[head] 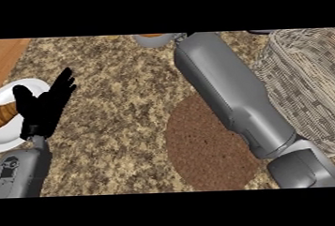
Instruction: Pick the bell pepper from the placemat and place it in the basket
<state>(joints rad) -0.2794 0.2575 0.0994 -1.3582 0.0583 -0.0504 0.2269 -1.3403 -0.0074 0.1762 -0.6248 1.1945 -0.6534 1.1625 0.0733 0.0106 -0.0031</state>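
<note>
— How does the left hand (44, 109) stand?

— Open, fingers straight and pointing up, holding nothing. It rests near the counter's left edge, partly in front of a white plate (22, 88).

— Anything on that plate?

— A brown, ridged thing (1, 117) lies on it, cut off by the view's left side. I cannot tell what it is.

— And the right hand?

— It does not show. Only the right forearm (225, 94) is visible, running from the lower right up across the counter to the view's top, where it ends.

— The bell pepper?

— I cannot place it for certain. An orange sliver (151, 35) sits at the counter's far edge, just beside the end of the forearm, but too little of it shows to name it.

— The placemat (203, 149)?

— Round and dark brown, lying toward the counter's near edge. The forearm covers its right part.

— The basket (309, 84)?

— Woven wicker, pale, at the counter's right edge, just beside the forearm.

— And the surface?

— A speckled tan and brown stone counter (119, 130). At its far left corner a strip of orange wood (5, 54) shows.
</note>
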